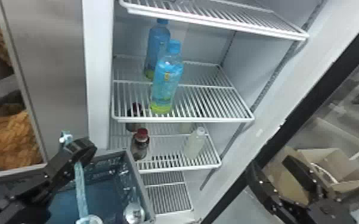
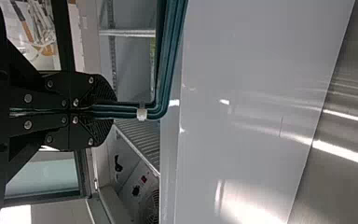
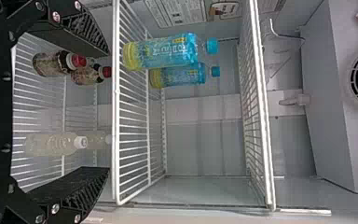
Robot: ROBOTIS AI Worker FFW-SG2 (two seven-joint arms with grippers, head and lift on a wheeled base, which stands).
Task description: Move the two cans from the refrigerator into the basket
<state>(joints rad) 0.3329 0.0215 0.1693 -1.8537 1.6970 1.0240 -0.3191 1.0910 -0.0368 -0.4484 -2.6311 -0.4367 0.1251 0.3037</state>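
Can (image 1: 134, 212): in the basket (image 1: 142, 186), at the low right of its inside in the head view. Its round silver end faces up toward the head camera, so the long axis appears to stand roughly upright; the body is largely hidden, and the exact lean cannot be told. A pale round shape (image 1: 89, 220) lies at the head view's bottom edge, by the handle (image 1: 81, 187); whether it is a second can cannot be told.

Left gripper (image 1: 82, 148): clenched on the handle, above the basket. In the left wrist view the handle is a bundle of teal strands with a sharp bend just beyond the fingertips.

Right gripper (image 1: 270, 164): released, fingers wide apart, nothing between them, before the open fridge (image 1: 100, 74).

Fridge contents: two blue bottles (image 1: 166, 85) upright on the middle shelf (image 1: 205, 102), one ahead of the other. Red-capped bottles (image 1: 140, 146) and pale bottles (image 1: 195, 144) stand caps up on the shelf below.
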